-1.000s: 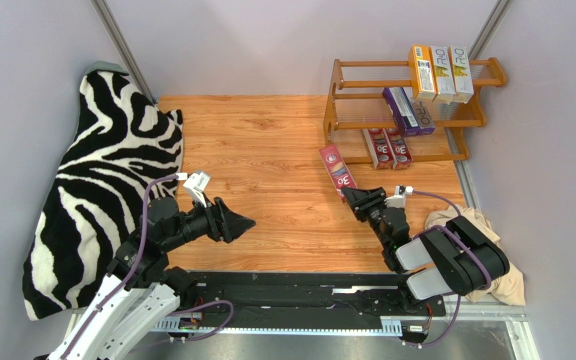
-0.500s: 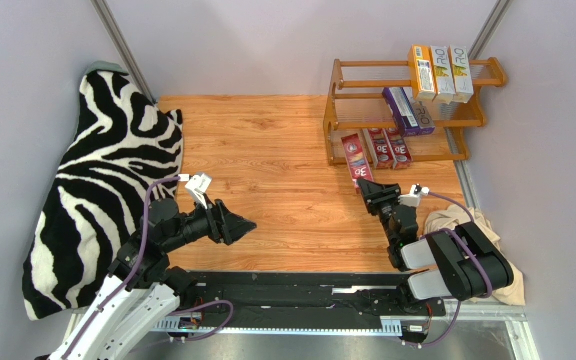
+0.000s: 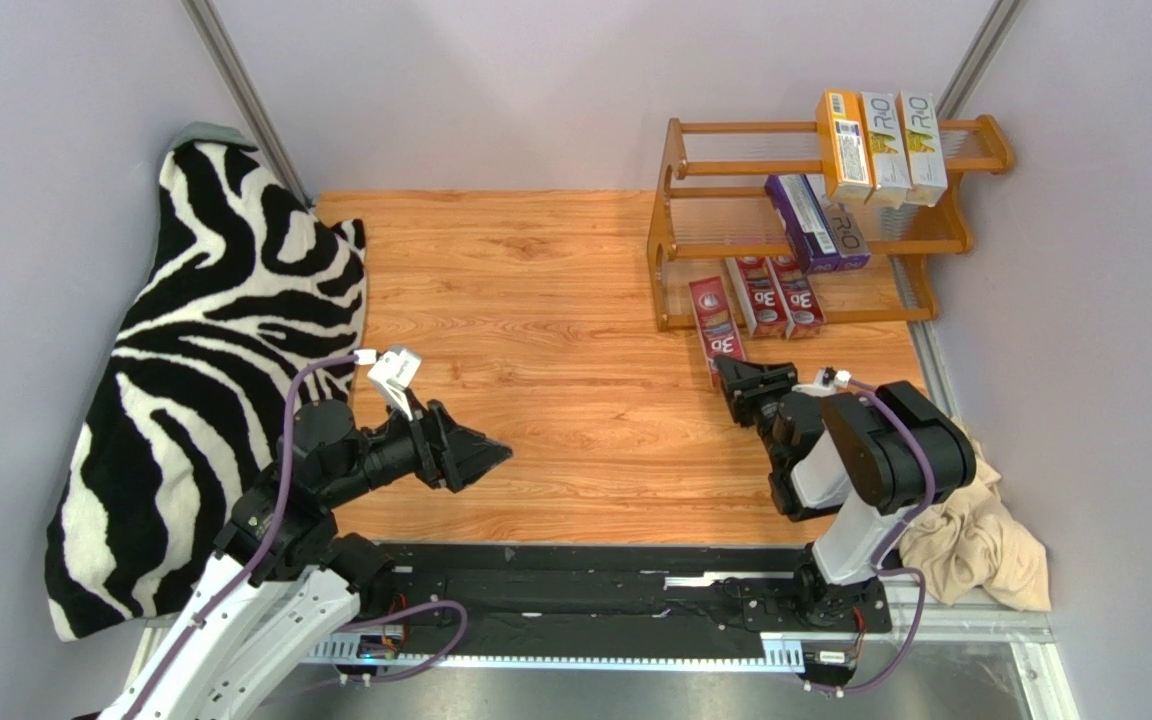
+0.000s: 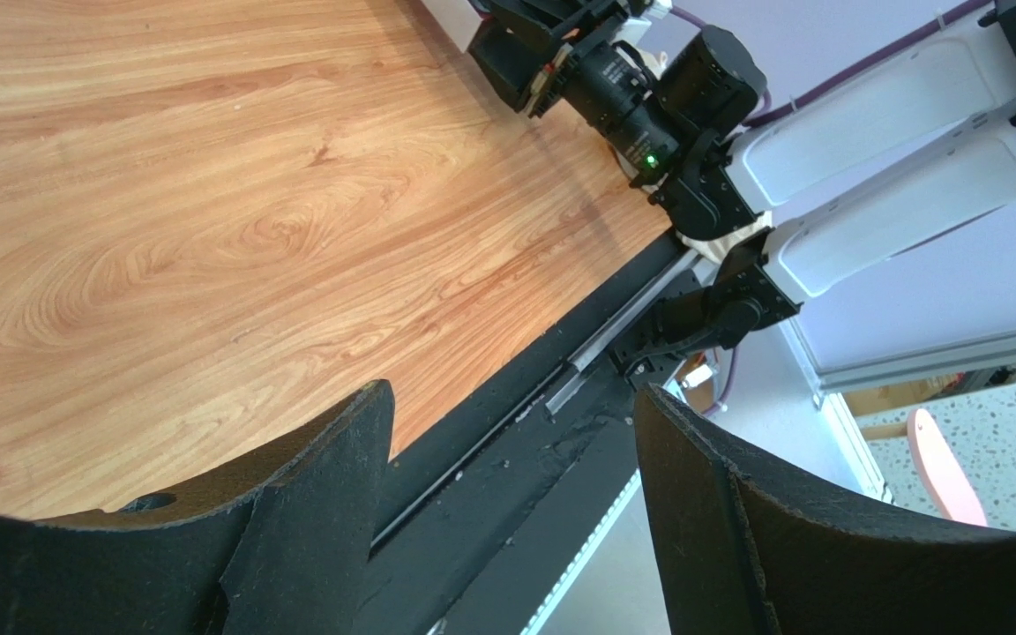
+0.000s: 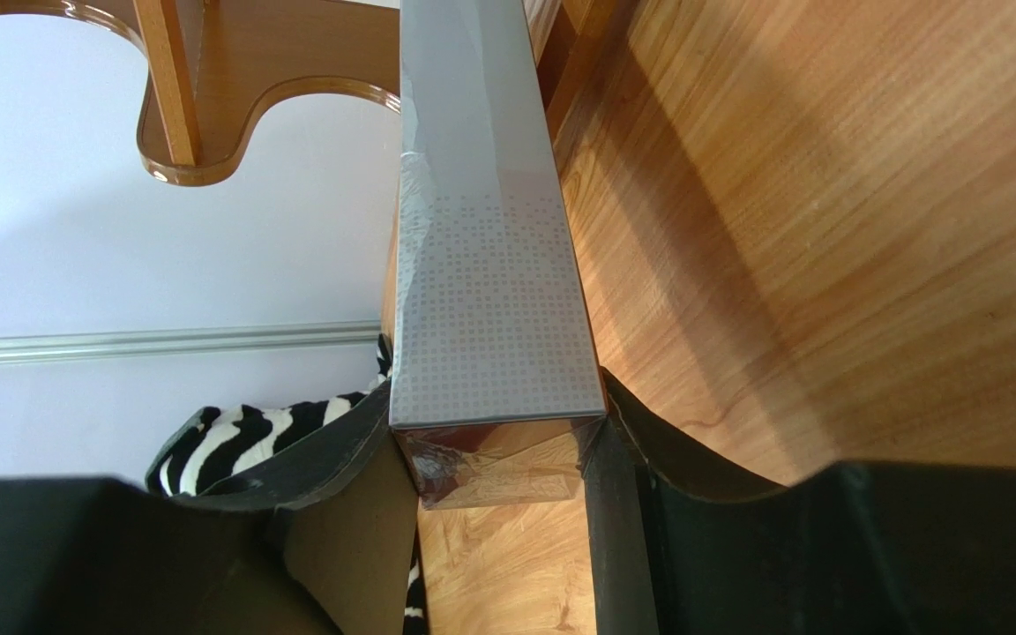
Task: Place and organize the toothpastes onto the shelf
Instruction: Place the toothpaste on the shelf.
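Red toothpaste carton (image 3: 713,311) sits at the front of the bottom tier of the wooden shelf (image 3: 663,225), just left of two more red cartons (image 3: 760,296). Its near end is hidden under the right gripper (image 3: 740,375). Wrist view shows only a glossy grey dotted side, with the top cut off. Right fingers are pinched narrow on it. Left gripper (image 3: 486,447) is spread, empty, over the wood-grain table (image 3: 537,300).

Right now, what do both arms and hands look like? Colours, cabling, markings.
Both arms have black joints and white shell links: left arm, right arm. A purple cable loops along each. The left hand and right hand are matte black with broad, wedge-shaped fingers. A small green light glows on the right wrist. No readable markings.
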Available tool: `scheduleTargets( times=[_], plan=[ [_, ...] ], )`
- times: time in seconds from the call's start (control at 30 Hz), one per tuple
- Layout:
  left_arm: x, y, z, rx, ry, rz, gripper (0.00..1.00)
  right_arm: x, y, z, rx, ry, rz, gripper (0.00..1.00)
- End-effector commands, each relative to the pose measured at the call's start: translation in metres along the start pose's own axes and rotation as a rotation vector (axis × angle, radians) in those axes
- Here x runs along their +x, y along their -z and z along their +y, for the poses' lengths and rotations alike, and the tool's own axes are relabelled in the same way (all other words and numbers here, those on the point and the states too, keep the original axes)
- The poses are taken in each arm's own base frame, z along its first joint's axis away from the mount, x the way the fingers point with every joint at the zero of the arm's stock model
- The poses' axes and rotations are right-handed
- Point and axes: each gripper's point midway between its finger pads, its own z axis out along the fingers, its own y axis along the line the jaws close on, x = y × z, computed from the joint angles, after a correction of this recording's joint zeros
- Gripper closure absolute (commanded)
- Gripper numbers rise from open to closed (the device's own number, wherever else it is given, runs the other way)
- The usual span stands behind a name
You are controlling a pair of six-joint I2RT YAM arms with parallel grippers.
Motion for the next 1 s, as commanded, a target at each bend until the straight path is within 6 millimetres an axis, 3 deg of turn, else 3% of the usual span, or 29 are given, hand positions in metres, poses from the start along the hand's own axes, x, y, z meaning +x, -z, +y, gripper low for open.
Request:
scheduleTargets(
  times=[0.0,0.2,0.47,0.97],
  plan=[
    [-0.003,0.003,-0.003,0.013,-0.028,-0.012,0.24,-0.011,-0.007,0.039,-0.160,-0.009,-0.047,1.00],
    [-0.002,0.002,0.000,-0.006,-0.034,-0.007,0.25,-0.011,-0.030,0.027,-0.127,-0.047,-0.036,1.00],
    [-0.001,0.005,0.006,-0.037,-0.051,-0.005,0.25,-0.019,-0.064,0.034,-0.155,-0.132,-0.035,1.00],
    [-0.002,0.003,0.008,-0.050,-0.068,0.010,0.26,-0.041,-0.089,0.000,-0.090,-0.229,-0.064,1.00]
  ],
)
